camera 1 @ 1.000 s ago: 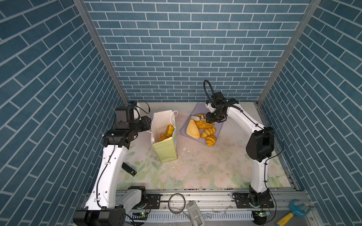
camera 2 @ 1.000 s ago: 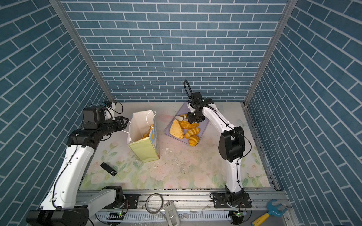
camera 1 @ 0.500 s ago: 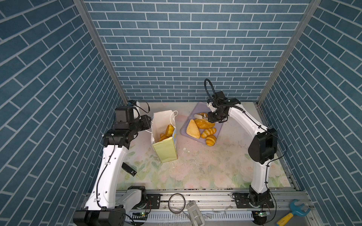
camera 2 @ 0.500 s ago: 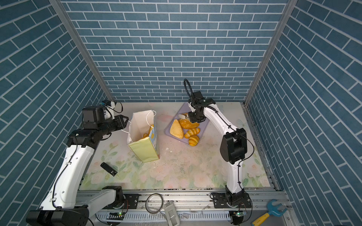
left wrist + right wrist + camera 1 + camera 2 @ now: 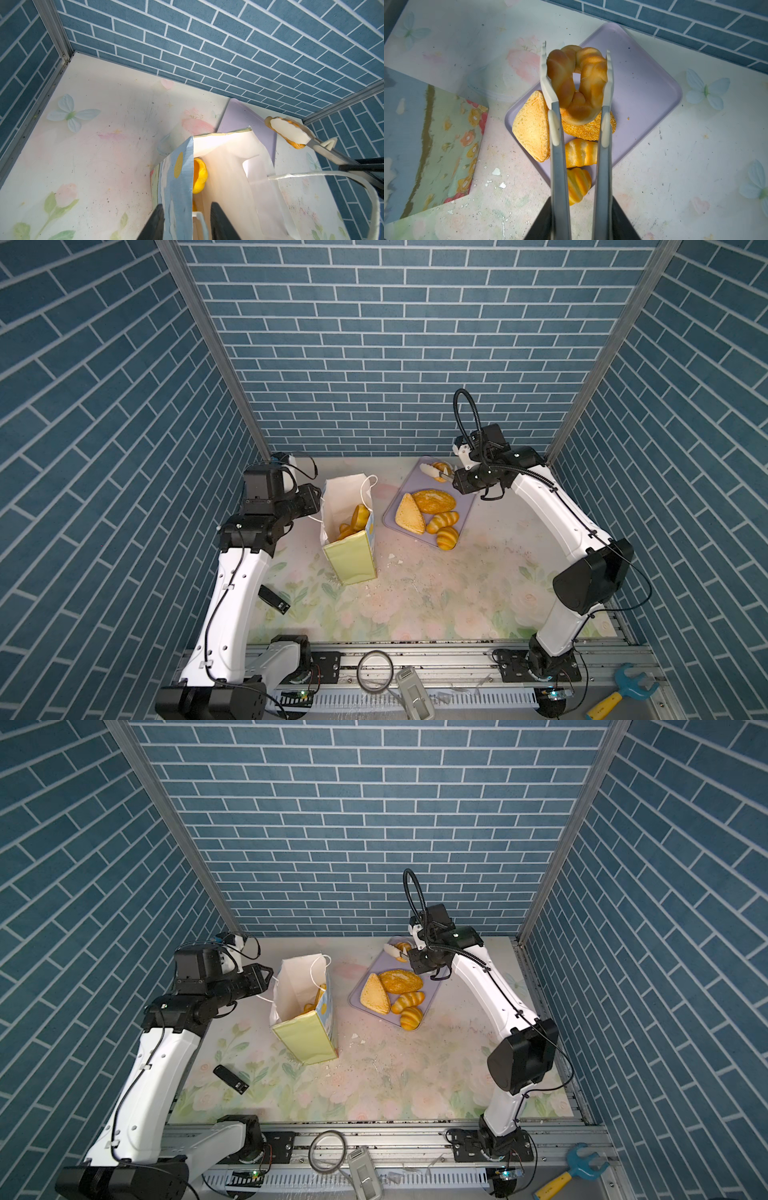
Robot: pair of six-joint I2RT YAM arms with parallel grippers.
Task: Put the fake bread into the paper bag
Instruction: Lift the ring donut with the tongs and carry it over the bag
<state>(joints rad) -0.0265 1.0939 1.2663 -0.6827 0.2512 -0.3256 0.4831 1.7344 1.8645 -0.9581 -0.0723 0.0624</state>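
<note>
In a top view, we see the desk [image 5: 457, 593] with the paper bag [image 5: 351, 560] standing upright and open at about 10 o'clock from its middle. The lavender tray [image 5: 466, 501] lies near 1 o'clock. The left gripper [image 5: 316, 501] is at the bag's 10 o'clock edge with its jaws on either side of a side panel, and we cannot tell whether they pinch it. The right gripper [image 5: 459, 483] has its jaws clamped on a pair of tongs [image 5: 558, 166]. The tongs squeeze the ring bun [image 5: 591, 72] above the tray's 12 o'clock end, and it appears to be off the tray. On the tray lie the triangular slice [image 5: 409, 514], the seeded loaf [image 5: 434, 501] and two ridged rolls [image 5: 442, 521] [image 5: 448, 537]. A few golden pieces [image 5: 359, 516] already sit inside the bag. We judge the job somewhat under half done, with the bun to carry toward 9 o'clock into the bag and four pieces to follow.
</note>
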